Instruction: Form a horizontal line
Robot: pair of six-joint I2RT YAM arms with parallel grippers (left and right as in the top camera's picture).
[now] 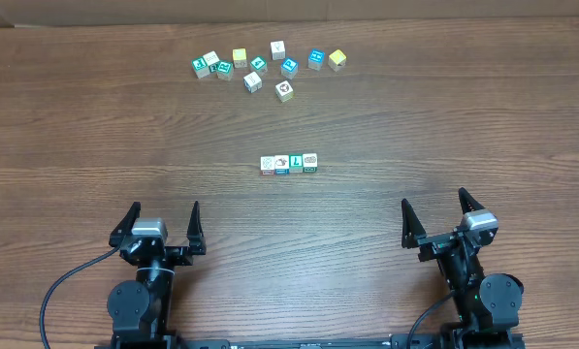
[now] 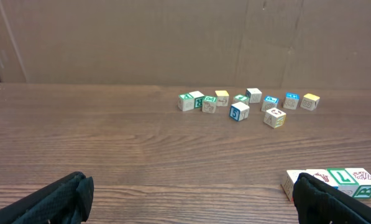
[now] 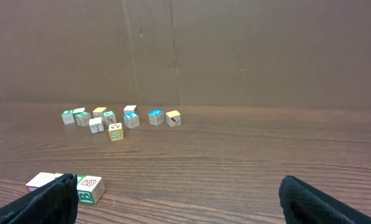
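Lying ahead, the horizontal line (image 1: 289,164) sits between the open left hand (image 1: 164,208) and open right hand (image 1: 434,200)

the right gripper (image 3: 176,190) is spread wide, its dark fingers (image 3: 45,202) filling the two lower corners. at lower left the horizontal line (image 3: 89,189) lies on the wooden table (image 3: 247,155), partly hidden behind one finger, with two cubes showing. far back on the left sits a loose cluster of cubes (image 3: 131,118), before a brown cardboard wall (image 3: 247,50).
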